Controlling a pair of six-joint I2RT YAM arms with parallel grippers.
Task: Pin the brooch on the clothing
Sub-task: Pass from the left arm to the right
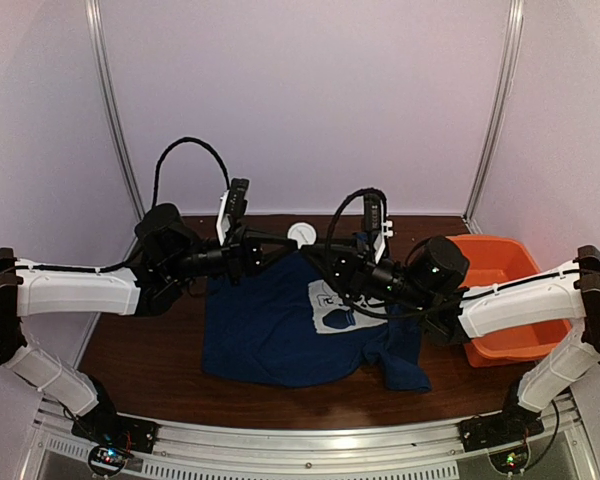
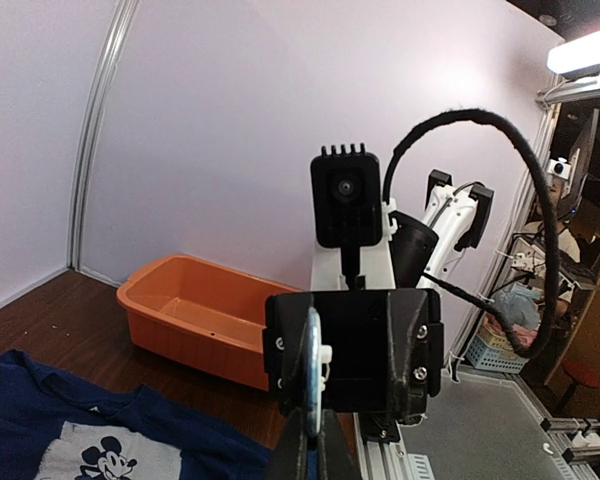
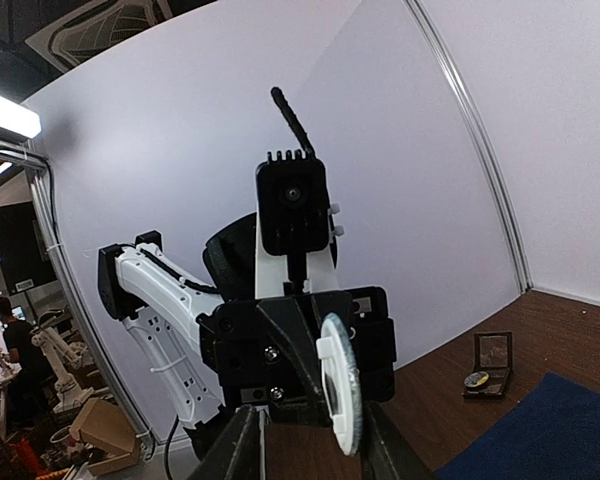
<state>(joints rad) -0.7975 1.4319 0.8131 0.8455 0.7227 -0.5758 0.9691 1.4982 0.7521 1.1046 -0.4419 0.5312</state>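
Brooch [image 3: 340, 385] sits up in the air, off the table [image 1: 140, 360], where the two arms meet nose to nose. It's a small round disc. From the right wrist I can see a plain white back and a thin silvery rim with a speckled, bluish glint. From the left wrist it's turned edge-on, a slim grey sliver with a little white fitting on its side.

The left gripper [image 2: 313, 445] has its fingers pressed together on the lower edge of the disc, pinching it so it stands upright. The right gripper [image 3: 310, 440] faces it with its fingers spread, one on each side of the disc. I can't tell whether either finger touches it.

Below them the navy T-shirt [image 1: 280, 330] lies spread on the dark wood, its white mouse print [image 1: 330, 308] facing up. An orange tub [image 1: 500, 300] stands to the right of the shirt. A small black hinged box [image 3: 490, 362] lies open on the wood near the far wall.
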